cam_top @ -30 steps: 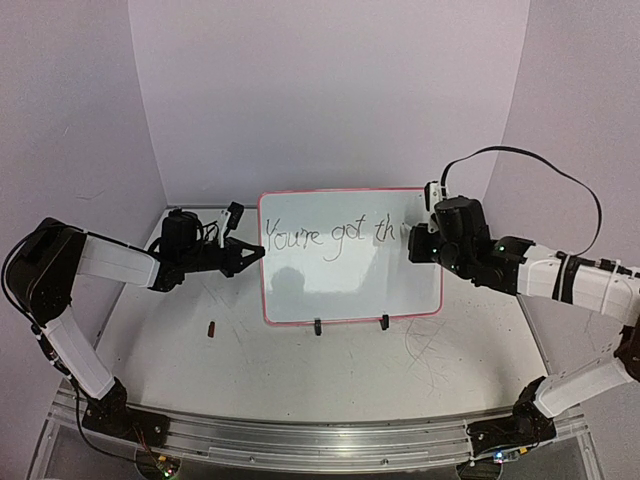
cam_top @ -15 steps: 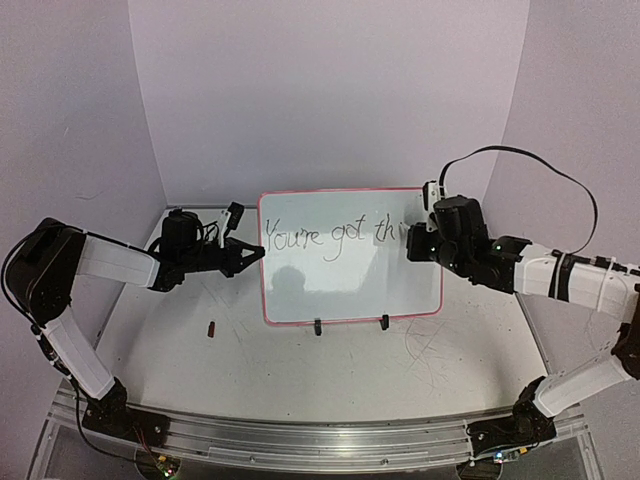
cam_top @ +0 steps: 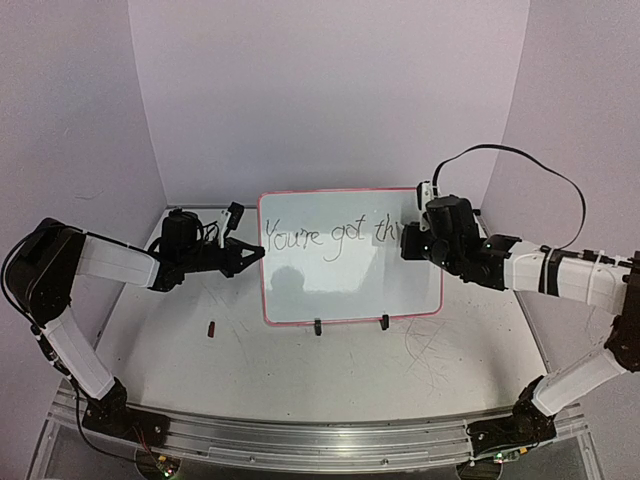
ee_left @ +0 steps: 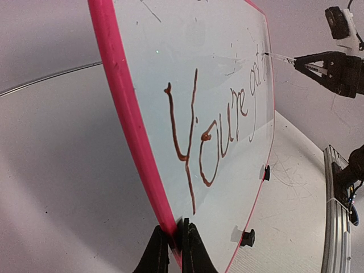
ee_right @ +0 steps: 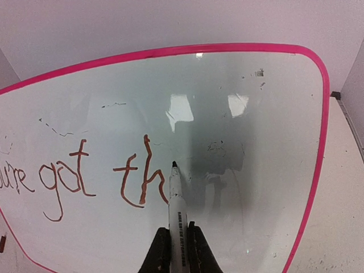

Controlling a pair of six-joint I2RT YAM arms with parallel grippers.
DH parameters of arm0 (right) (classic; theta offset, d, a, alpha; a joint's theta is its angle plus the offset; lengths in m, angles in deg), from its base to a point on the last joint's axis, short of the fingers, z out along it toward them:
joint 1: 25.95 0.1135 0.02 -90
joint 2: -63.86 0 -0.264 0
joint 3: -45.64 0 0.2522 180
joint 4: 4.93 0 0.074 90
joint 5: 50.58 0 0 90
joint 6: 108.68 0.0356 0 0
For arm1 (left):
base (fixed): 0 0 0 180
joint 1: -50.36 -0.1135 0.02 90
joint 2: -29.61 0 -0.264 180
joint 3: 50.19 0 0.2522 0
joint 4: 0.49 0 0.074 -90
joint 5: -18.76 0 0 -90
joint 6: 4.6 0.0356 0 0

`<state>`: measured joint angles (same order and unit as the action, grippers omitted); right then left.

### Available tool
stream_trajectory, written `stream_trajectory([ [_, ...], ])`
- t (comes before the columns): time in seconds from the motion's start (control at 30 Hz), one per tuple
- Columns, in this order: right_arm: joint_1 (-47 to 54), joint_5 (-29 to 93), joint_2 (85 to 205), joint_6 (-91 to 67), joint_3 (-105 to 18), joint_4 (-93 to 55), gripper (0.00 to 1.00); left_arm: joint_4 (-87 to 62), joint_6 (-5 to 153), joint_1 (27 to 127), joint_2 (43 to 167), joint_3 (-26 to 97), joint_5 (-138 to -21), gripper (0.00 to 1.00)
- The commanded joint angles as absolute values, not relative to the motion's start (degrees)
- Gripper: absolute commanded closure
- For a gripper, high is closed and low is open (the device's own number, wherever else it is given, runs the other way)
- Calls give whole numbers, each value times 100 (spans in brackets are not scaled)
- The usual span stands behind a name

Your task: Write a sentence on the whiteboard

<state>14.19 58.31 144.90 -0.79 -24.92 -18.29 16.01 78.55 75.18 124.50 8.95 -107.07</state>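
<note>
The whiteboard (cam_top: 350,285) stands upright at the back middle of the table (cam_top: 300,385), propped on two black clip feet (cam_top: 318,326). The left gripper (ee_left: 175,242) is clamped on the board's pink frame at its left edge, one finger on each face. The right gripper (ee_right: 176,244) is closed around a marker (ee_right: 176,207), whose tip rests on the glossy surface just right of the last letter. The sentence (cam_top: 330,236) runs in one line across the upper part of the board and reads "You're got th" – dark from above, reddish-brown in both wrist views. A small dark thing (cam_top: 211,327) lies on the table, left of the board.
</note>
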Motion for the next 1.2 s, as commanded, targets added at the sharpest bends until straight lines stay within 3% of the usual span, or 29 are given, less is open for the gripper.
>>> stream_trajectory([
  [0.0, 1359, 6127, 14575, -13, -2753, -1674, 100, 1274, 8392, 7727, 12516, 988, -10410, 100],
  [0.43, 1359, 5829, 14043, -19, -2453, -1550, 100, 1274, 8389, 7727, 12543, 1004, -10422, 100],
  [1.17, 1357, 5889, 14472, 165, -2510, -1721, 100, 1264, 8393, 7735, 12529, 997, -10405, 100],
])
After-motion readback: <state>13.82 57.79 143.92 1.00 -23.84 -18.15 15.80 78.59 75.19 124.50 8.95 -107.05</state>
